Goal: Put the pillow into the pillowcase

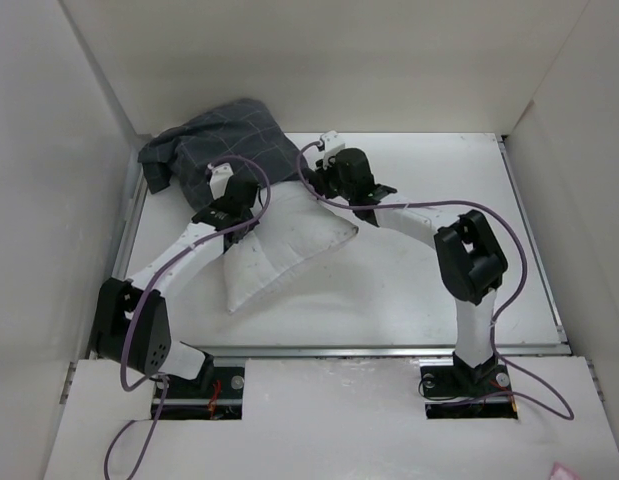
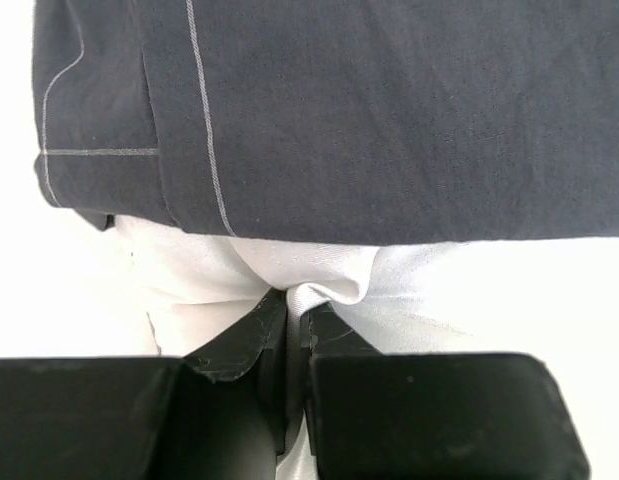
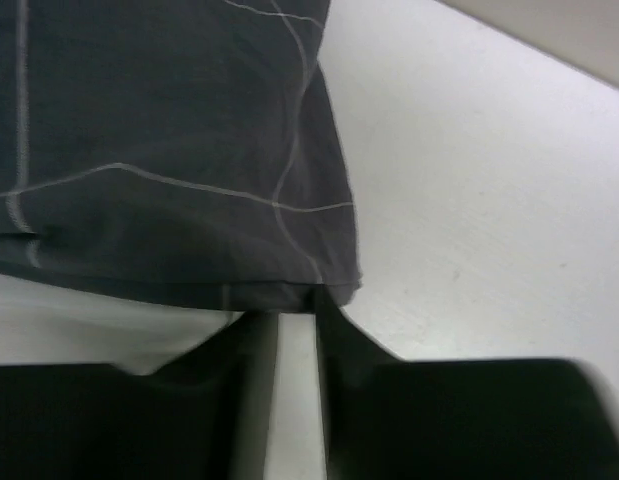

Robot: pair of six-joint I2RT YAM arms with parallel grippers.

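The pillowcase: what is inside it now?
The pillow enters the pillowcase with its far end; the near end lies outside. How deep it reaches is hidden by the cloth.

two arms of like build. left arm (image 1: 174, 258): white tubular links, black joint housings, one bulky black housing near the foot. right arm (image 1: 414, 215): same white links, a large black block at the elbow joint. each stands on a black plate, left base plate (image 1: 199, 385) and right base plate (image 1: 467, 385), the right with pale bolt heads, the left with a small red detail. purple cable (image 1: 126, 350) runs loose along the left arm; second purple cable (image 1: 524, 268) loops along the right. left gripper (image 2: 289, 312) – matte black, wedge-shaped fingers, scuffed edges, boxy black body behind. right gripper (image 3: 289, 318) – same black wedge fingers, same boxy body.
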